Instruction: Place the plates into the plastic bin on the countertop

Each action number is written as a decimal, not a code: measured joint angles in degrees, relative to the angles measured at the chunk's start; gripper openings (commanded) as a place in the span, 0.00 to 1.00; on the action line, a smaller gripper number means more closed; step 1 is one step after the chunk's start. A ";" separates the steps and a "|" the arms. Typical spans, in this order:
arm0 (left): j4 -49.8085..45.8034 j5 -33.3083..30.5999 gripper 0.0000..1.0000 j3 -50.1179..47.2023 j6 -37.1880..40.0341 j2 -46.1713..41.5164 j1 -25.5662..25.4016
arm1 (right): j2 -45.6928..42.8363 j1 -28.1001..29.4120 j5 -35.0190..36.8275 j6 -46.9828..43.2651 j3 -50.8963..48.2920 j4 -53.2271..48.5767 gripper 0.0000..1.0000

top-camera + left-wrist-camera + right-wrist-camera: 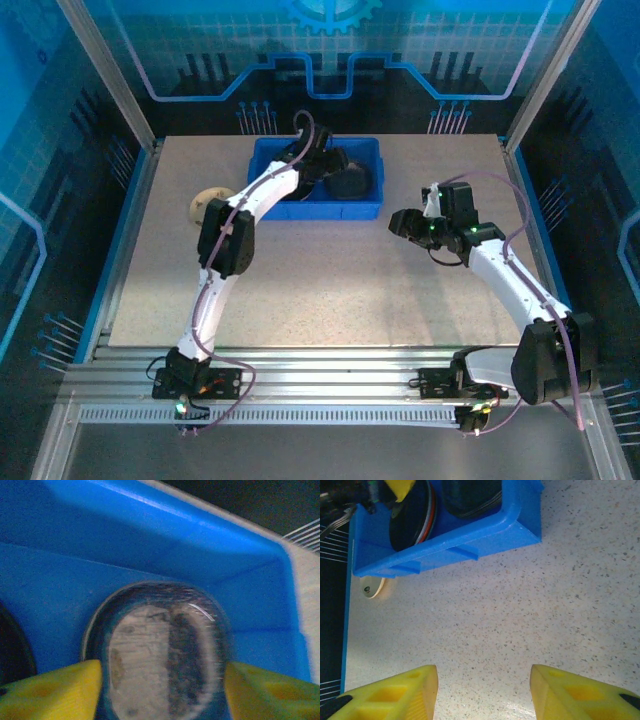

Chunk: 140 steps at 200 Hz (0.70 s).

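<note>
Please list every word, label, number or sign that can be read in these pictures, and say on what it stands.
No words or numbers can be read.
Gear sign on the back wall: a picture, no letters.
Cream plate beside the bin: a dark mark, too small to read.
Clear plate in the bin: blurred blotches, no letters visible.

One blue plastic bin [320, 210] on my counter [330, 290]. One cream plate [200, 205] lies outside it. Inside the bin, at least three plates [352, 185] overlap; exact number unclear.
</note>
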 measured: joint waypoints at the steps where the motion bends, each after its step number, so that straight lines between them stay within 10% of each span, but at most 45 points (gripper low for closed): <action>1: 0.31 0.02 0.72 -0.79 -0.15 -0.66 0.04 | -0.02 0.00 -0.07 0.02 0.00 0.13 0.53; 62: 9.99 1.22 0.72 -37.94 -2.12 -33.81 5.46 | -1.03 0.76 -3.10 2.34 -0.94 4.66 0.53; 140: 5.92 0.44 0.71 -60.19 -6.43 -55.91 20.94 | 3.93 4.66 -4.98 3.45 -0.92 8.39 0.52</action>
